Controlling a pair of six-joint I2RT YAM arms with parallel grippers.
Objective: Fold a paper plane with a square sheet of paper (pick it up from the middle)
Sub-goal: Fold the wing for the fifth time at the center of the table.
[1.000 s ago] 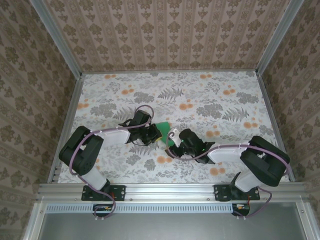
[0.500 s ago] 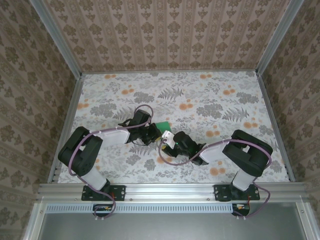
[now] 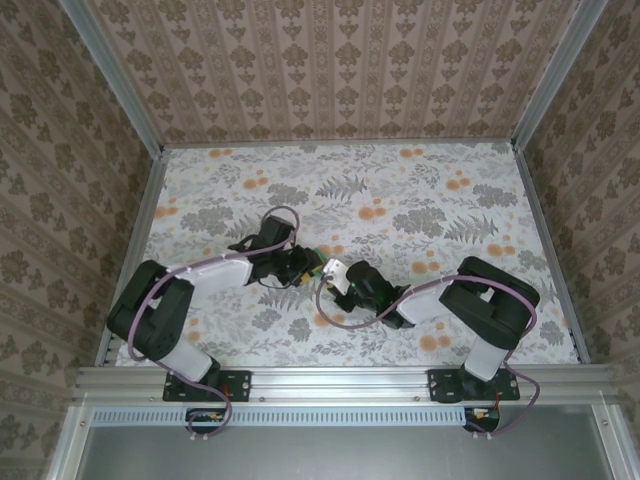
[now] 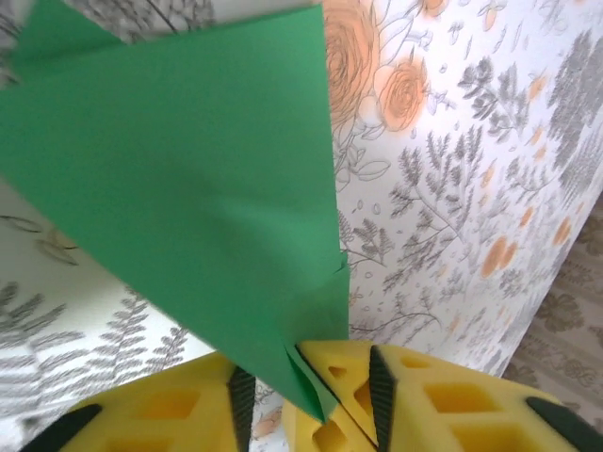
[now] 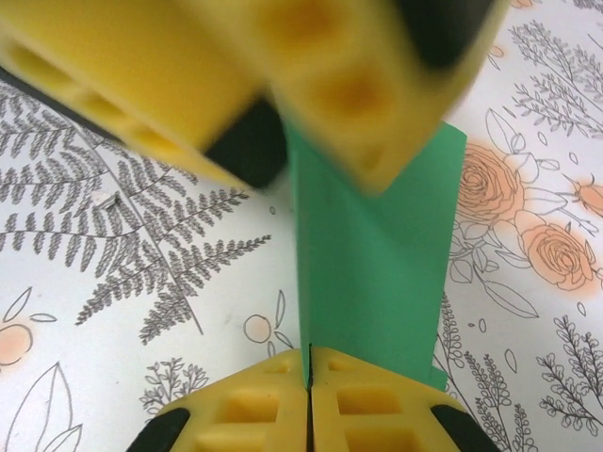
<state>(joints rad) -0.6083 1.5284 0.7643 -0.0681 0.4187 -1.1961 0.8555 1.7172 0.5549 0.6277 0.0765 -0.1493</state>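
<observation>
table (image 3: 420, 190) in floral print, patterned walls (image 3: 330, 70); left arm (image 3: 215, 268) and right arm (image 3: 432, 300) bend inward, left fingers (image 4: 443, 414) opening and right fingers (image 5: 377, 410) clamped on the square sheet of paper (image 4: 207, 179) between them.

Matt, smooth paper (image 4: 188, 169) (fingers (image 5: 245, 405): yel. matt plastic)

Close wrist views, shared green paper (image 4: 188, 179)
</observation>
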